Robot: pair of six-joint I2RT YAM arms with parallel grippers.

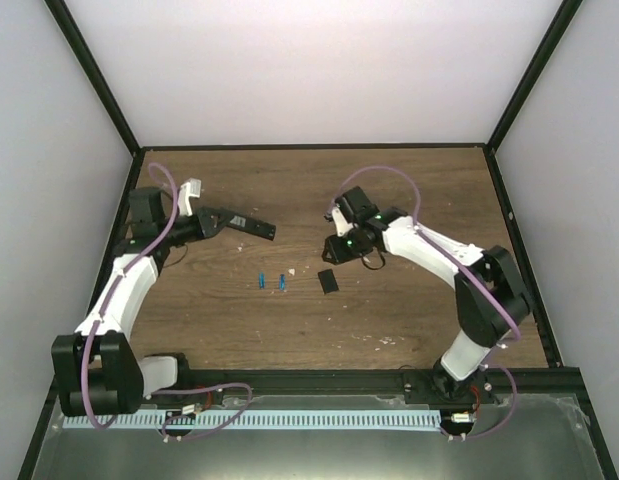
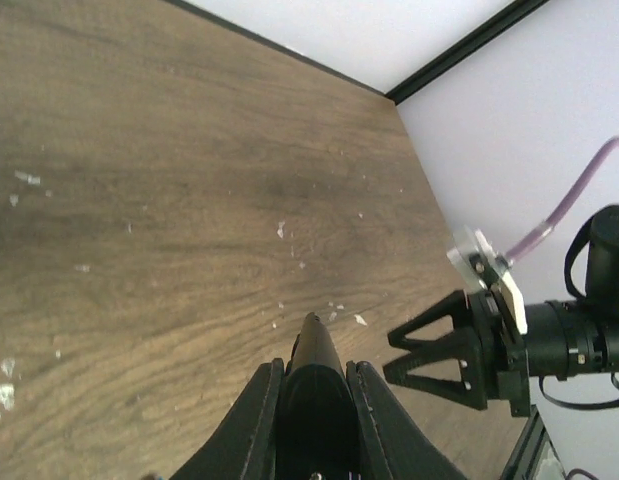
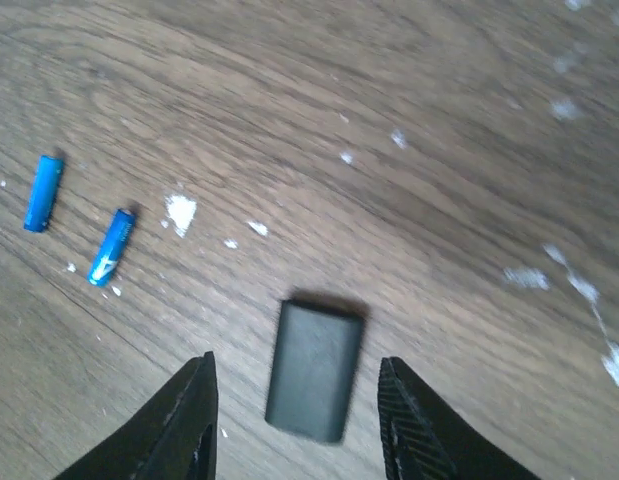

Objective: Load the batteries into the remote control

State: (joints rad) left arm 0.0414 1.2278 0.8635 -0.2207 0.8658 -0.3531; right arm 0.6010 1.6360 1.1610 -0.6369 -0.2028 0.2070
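My left gripper (image 1: 217, 221) is shut on the remote control (image 1: 249, 226), a long black bar held above the table and pointing right. In the left wrist view the remote (image 2: 314, 350) sticks out between the shut jaws of that gripper (image 2: 315, 368). Two blue batteries (image 1: 261, 280) (image 1: 283, 281) lie side by side on the wood at the centre. They also show in the right wrist view (image 3: 43, 193) (image 3: 110, 246). My right gripper (image 1: 335, 253) is open and empty. In the right wrist view it (image 3: 297, 368) hovers above the small black cover piece (image 3: 314, 371).
The cover piece (image 1: 329, 281) lies just right of the batteries. The right arm's open gripper (image 2: 444, 348) shows at the right of the left wrist view. White specks dot the wooden table (image 1: 409, 180). Black frame rails (image 1: 309, 147) border the table.
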